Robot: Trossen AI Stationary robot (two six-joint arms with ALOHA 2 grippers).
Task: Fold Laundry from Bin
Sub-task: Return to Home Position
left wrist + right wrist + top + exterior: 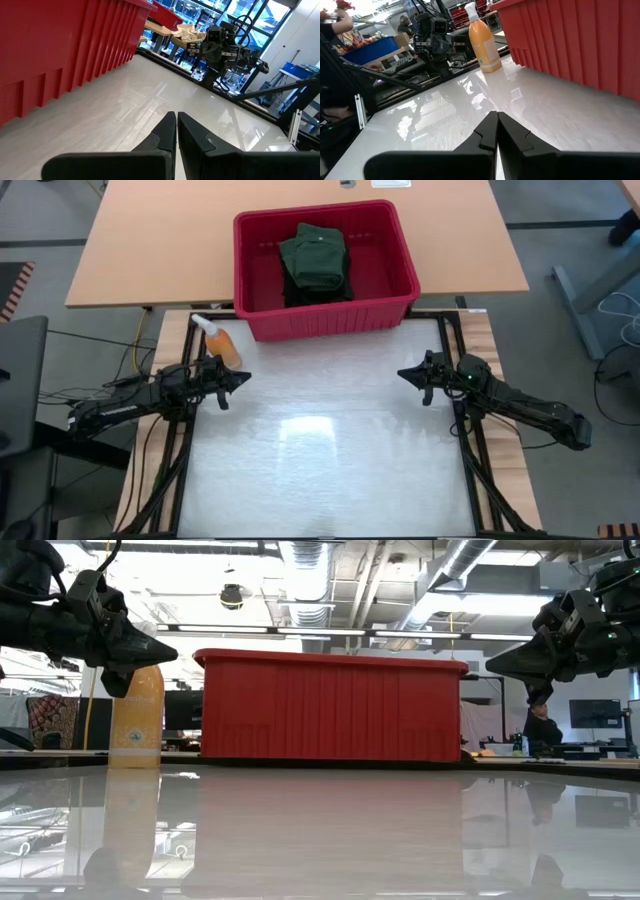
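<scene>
**Laundry (314, 268) lying folded in the bin (325, 322), both arms hanging empty**

Nearest, the left gripper (244, 379) is hovering over the left of the bench (320, 470) and the right gripper (402, 374) over the right. They are well apart, each with its fingers (165, 136) pressed together on nothing. Just beyond the left gripper an orange bottle (222, 343) is standing beside the bin's near left corner. Farther on, at the bench's far edge, the green shirt (316, 250) is lying on top of darker pieces (300, 294) inside the bin. The cloth is looking soft, light and floppy. Pinching a folded edge, or scooping under the whole stack, would likely keep it from slumping open.
</scene>
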